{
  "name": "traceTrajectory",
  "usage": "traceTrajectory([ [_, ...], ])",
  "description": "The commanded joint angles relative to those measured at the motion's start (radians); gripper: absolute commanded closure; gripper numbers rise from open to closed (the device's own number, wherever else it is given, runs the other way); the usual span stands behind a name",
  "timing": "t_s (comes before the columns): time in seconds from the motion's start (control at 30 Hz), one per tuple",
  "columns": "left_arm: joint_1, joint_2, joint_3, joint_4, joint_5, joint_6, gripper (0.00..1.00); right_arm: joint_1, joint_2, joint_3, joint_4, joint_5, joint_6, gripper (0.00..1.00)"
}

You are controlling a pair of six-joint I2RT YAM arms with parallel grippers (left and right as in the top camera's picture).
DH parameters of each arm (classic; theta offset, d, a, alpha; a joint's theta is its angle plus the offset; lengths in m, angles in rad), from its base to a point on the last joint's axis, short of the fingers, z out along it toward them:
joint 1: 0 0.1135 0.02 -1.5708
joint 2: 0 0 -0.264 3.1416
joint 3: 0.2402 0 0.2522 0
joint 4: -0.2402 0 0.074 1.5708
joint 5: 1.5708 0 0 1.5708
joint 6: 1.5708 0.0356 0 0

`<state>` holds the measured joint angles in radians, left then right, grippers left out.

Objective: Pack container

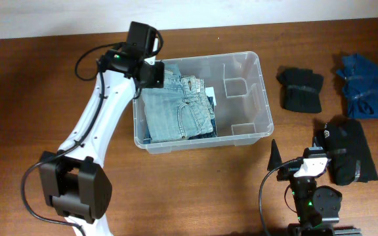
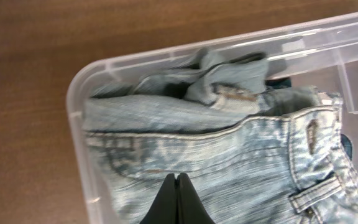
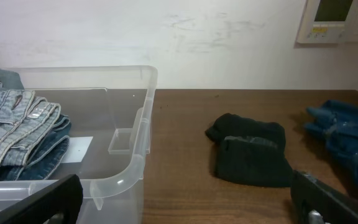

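Note:
The container [image 1: 265, 98] is a clear plastic bin in the middle of the table. Folded light-blue jeans [image 1: 176, 108] lie in its left half on darker denim. My left gripper [image 1: 156, 73] is over the bin's far left corner. In the left wrist view its jaws [image 2: 176, 180] are shut with nothing between them, tips just above the jeans [image 2: 229, 155] beside the bin's rim [image 2: 73, 106]. My right gripper [image 1: 294, 164] is open and empty, near the front edge right of the bin. In its wrist view the wide-apart fingers [image 3: 185, 205] face a folded black garment.
A folded black garment [image 1: 300, 90] lies right of the bin, a blue one [image 1: 364, 85] at far right, and another black one [image 1: 350, 151] beside my right gripper. The bin's right half shows moulded ribs and a white label [image 3: 73, 149].

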<state>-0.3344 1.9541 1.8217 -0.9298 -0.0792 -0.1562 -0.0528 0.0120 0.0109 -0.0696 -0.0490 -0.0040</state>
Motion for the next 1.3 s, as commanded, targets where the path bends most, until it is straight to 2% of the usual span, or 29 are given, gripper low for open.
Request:
traceTrajectory([
  [0.0,-0.017,0.032,0.021,0.024,-0.039,0.031,0.99,-0.006,-0.007,-0.005,-0.004,0.002,-0.004,0.02],
  [0.37,-0.018,0.237,0.021,0.029,-0.155,0.031,0.99,-0.006,-0.007,-0.005,-0.004,0.002,-0.004,0.02],
  [0.5,-0.018,0.231,0.031,0.024,-0.176,0.031,0.99,-0.006,-0.007,-0.005,-0.004,0.002,-0.004,0.01],
  [0.63,-0.016,0.194,0.101,-0.054,-0.172,0.031,0.99,-0.006,-0.007,-0.005,-0.004,0.002,-0.004,0.02],
  [0.73,-0.018,0.152,0.171,-0.126,-0.167,0.031,0.86,-0.006,-0.007,-0.005,-0.004,0.002,-0.004,0.02],
  [0.83,-0.011,0.106,0.223,-0.18,-0.117,0.03,0.4,-0.006,-0.007,-0.005,-0.004,0.002,-0.004,0.02],
  [0.87,0.0,0.086,0.237,-0.2,-0.094,0.03,0.28,-0.006,-0.007,-0.005,-0.004,0.002,-0.004,0.02],
  [0.9,0.008,0.075,0.243,-0.211,-0.083,0.03,0.22,-0.006,-0.007,-0.005,-0.004,0.002,-0.004,0.02],
  [0.93,0.026,0.053,0.249,-0.228,-0.056,0.03,0.13,-0.006,-0.007,-0.005,-0.004,0.002,-0.003,0.02],
  [0.97,0.042,0.034,0.249,-0.24,-0.034,0.03,0.08,-0.006,-0.007,-0.005,-0.004,0.002,-0.004,0.02],
  [1.23,0.219,-0.077,0.249,-0.328,0.118,0.011,0.04,-0.006,-0.007,-0.005,-0.004,0.002,-0.004,0.02],
  [1.27,0.244,-0.081,0.249,-0.336,0.119,0.011,0.01,-0.006,-0.007,-0.005,0.0,0.004,-0.008,0.02],
])
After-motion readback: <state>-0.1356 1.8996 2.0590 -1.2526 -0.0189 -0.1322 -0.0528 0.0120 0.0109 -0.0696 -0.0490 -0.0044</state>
